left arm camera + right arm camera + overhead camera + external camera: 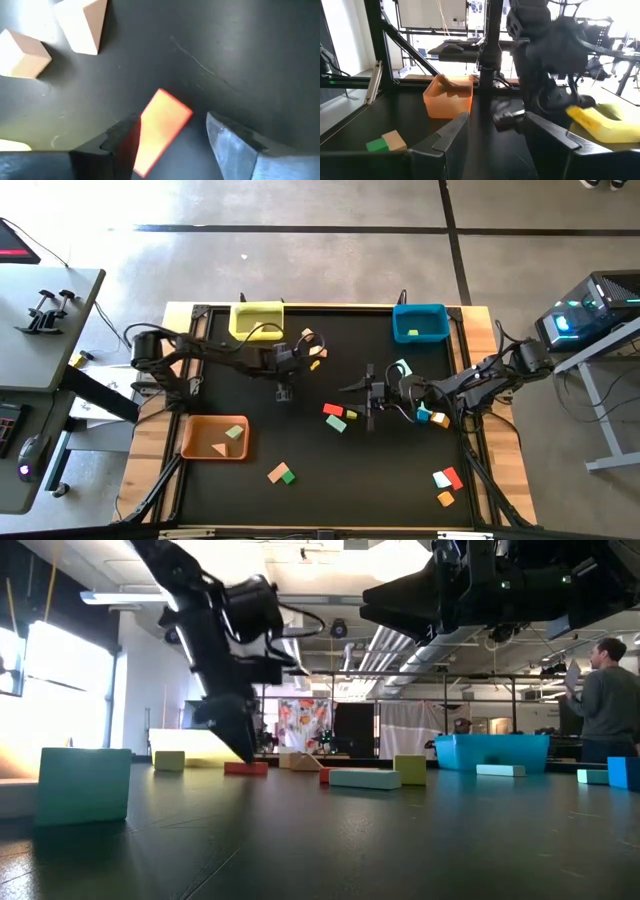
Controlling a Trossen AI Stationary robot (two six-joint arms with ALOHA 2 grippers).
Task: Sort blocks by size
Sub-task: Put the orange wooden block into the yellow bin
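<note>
Orange block: it lay flat on the black table [300, 440], between my left fingers [235, 142], closer to one pad than the other; in my left wrist view the orange block [160, 127] showed a gap on the far side, so I had no grip on it.
Left gripper: my left gripper [285, 391] stood with its fingers parted around that block, tips down at the tabletop.
Left arm pose: I reached in from the left edge across the table's upper half, wrist bent steeply down; the low view showed my left gripper [238, 745] meeting the surface beside a flat red block [246, 768].
Tan blocks: two tan blocks [82, 22] sat just beyond my left fingers, apart from the orange one.
Right gripper: my right gripper [370, 395] hung above the table's middle with fingers spread and nothing between them, near a red and mint pair [335, 417].
Bins: yellow bin [256, 320], blue bin [420, 323] and orange bin [213, 438] stood around the table's edges.
</note>
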